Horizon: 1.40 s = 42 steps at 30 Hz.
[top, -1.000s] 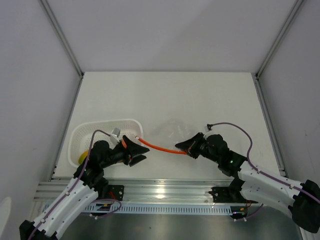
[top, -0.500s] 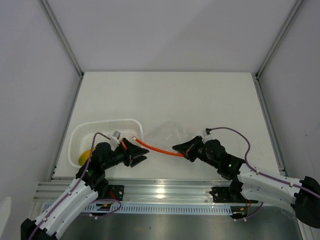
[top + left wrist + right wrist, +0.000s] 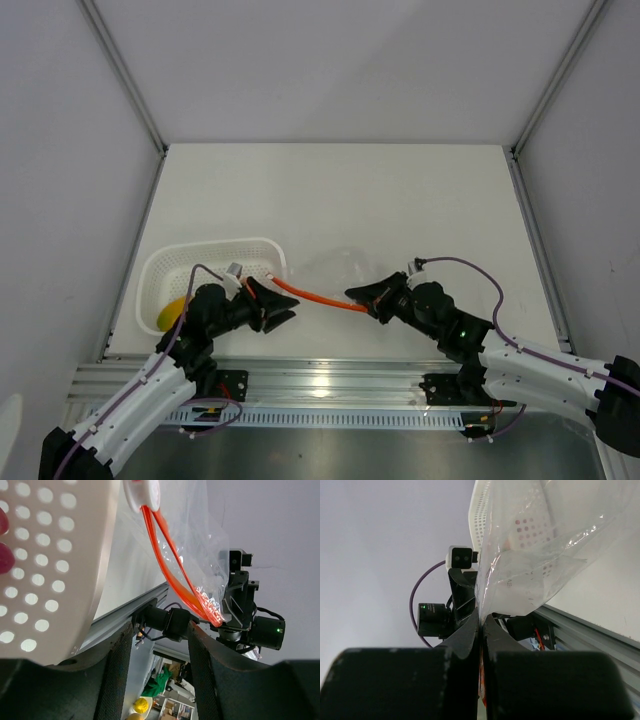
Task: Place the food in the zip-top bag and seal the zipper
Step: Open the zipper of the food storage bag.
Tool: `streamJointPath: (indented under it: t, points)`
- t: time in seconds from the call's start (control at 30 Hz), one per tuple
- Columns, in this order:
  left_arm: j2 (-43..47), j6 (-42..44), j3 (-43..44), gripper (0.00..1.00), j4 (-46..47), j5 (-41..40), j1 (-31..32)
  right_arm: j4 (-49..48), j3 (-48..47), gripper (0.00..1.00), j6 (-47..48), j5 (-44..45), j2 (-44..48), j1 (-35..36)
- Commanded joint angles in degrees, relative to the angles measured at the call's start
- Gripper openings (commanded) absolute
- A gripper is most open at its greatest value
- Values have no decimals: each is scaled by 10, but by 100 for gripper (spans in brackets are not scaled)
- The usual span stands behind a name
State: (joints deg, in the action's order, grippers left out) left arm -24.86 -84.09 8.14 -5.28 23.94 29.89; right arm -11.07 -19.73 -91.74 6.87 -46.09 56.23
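- The white basket [image 3: 205, 250] holds the food, a yellow mango [image 3: 170, 315] showing; none is bagged yet
- Left gripper [image 3: 272, 301] has its fingers spread beside the zipper [image 3: 315, 296], seemingly not gripping it
- The zip-top bag [image 3: 345, 265] lies beyond the strip, mouth stretched for loading
- Right gripper [image 3: 356, 296] is pressed together, pinching the zipper's far end taut

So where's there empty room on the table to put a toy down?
The whole far half of the table is bare, from its far edge down to the white basket and the clear bag. The right side beyond the right gripper is bare too. It's crowded near the front: basket, left gripper, and the orange zipper stretched between the grippers.
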Motion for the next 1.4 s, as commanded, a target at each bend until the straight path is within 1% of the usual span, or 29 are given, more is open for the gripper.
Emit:
streamJointPath:
  t: [0.0,0.3,0.5,0.73,0.87,1.03,1.13,1.37]
  points:
    - [-13,-14,6,51,42,-8,4,-17,-1,0,-10,24,3,7]
    - [-19,-21,10,54,49,-21,4,-17,-1,0,-8,29,3,18]
    - [-48,-20,18,55,82,-21,4,-25,-5,0,-8,33,-1,26]
    - [-69,-15,26,54,90,-15,5,-23,-5,0,-7,44,-1,34]
    - [-42,-13,21,52,71,-24,5,-20,-1,0,-8,45,0,34]
    - [30,-12,9,46,19,-45,5,-19,1,0,-10,49,6,34]
    - [56,-19,-7,46,8,-47,5,-20,2,0,-12,52,7,34]
    - [61,-19,-14,45,-7,-43,5,-28,5,0,-26,60,6,38]
